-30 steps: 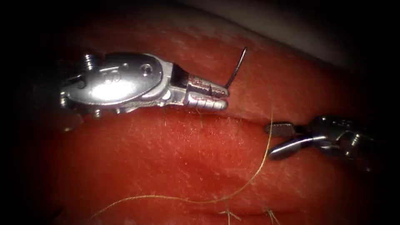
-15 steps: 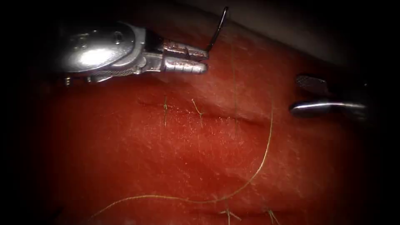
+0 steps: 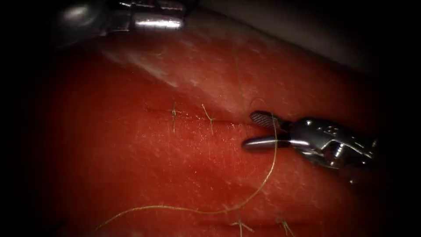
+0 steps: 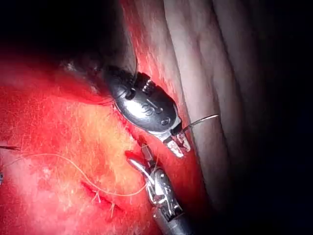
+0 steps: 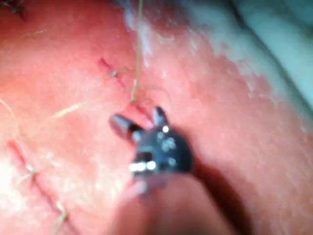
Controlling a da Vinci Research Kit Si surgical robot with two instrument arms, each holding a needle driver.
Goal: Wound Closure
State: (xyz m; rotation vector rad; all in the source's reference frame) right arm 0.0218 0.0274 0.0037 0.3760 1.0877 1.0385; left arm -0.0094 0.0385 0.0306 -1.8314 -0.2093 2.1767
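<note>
The left gripper point(image 4: 177, 142) is clamped on the needle point(image 4: 200, 121), which juts clear of the tissue point(image 3: 184, 166). The right gripper point(image 3: 255, 131) gapes wide at the cut point(image 3: 197, 118), holding nothing, with thread point(image 3: 275, 149) crossing in front; knotted stitches point(image 3: 209, 117) sit just left.

Left tool point(image 3: 149, 17) sits far-left, behind the cut point(image 3: 197, 119), needle point(image 4: 200, 120) in its jaws, clear of the tissue point(image 3: 153, 175). Right tool point(image 3: 258, 130) sits at the cut's right end, jaws apart astride the thread point(image 3: 245, 199), which trails near-left.
</note>
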